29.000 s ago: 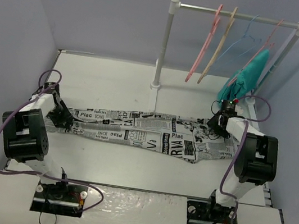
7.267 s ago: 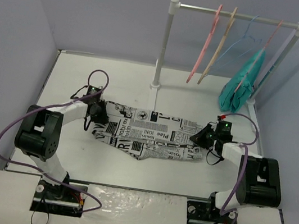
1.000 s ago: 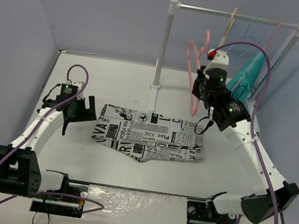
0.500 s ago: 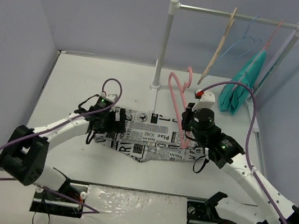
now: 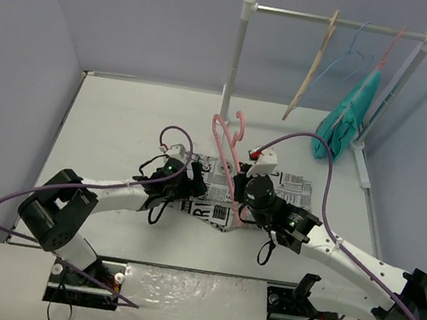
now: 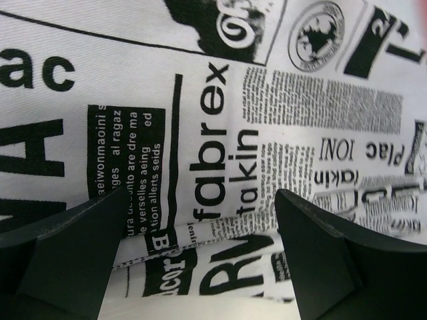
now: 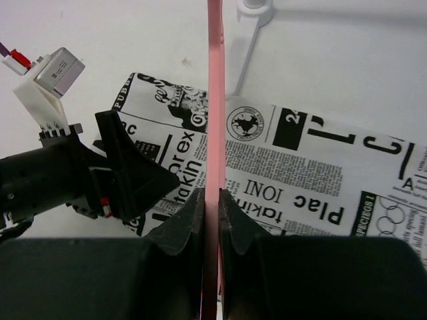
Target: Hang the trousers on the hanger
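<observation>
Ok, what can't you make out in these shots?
- Top view: both arms cover the middle of the trousers and where the right gripper holds the hanger.
- Right wrist: hanger seen edge-on, hook cut off at the top edge.
- Left wrist: cloth fills the frame; whether the open left gripper touches it is unclear.

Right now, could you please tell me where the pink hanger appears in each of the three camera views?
Top external: centre, the pink hanger rises over the trousers, pinched by the right claw.
Left wrist: not identifiable; only trousers print below the open left claw.
Right wrist: a vertical pink strip down the middle, clamped at the bottom.
Shared landmark: the trousers, in all three views.
</observation>
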Robot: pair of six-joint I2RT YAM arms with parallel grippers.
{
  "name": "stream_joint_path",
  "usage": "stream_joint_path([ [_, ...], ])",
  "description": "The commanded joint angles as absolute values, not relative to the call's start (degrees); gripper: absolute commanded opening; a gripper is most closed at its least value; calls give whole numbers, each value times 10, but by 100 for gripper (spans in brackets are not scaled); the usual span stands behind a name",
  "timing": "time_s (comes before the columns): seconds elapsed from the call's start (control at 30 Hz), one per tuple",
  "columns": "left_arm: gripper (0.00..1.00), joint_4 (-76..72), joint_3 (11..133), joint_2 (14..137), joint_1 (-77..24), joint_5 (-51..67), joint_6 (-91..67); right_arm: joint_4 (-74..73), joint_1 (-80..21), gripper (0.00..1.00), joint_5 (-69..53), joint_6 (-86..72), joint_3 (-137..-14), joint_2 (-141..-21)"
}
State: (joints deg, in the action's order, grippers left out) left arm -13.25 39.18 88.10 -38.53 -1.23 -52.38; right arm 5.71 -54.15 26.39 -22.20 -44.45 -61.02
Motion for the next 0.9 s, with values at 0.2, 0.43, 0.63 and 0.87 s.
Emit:
stream_joint_path([
  [0.2,89,72,404,749,-437,-31,-568,157,-549,0,353,-253,-433,-651],
  [0.43,83,189,470,715,-296,26,-452,176,-562,0,351,-273,-403,-660],
  [0.63,72,192,516,799,-206,114,-345,198,-597,0,369,-284,-384,-676],
  [0.87,58,128,515,875,-182,185,-329,224,-627,0,394,-297,-375,-705],
])
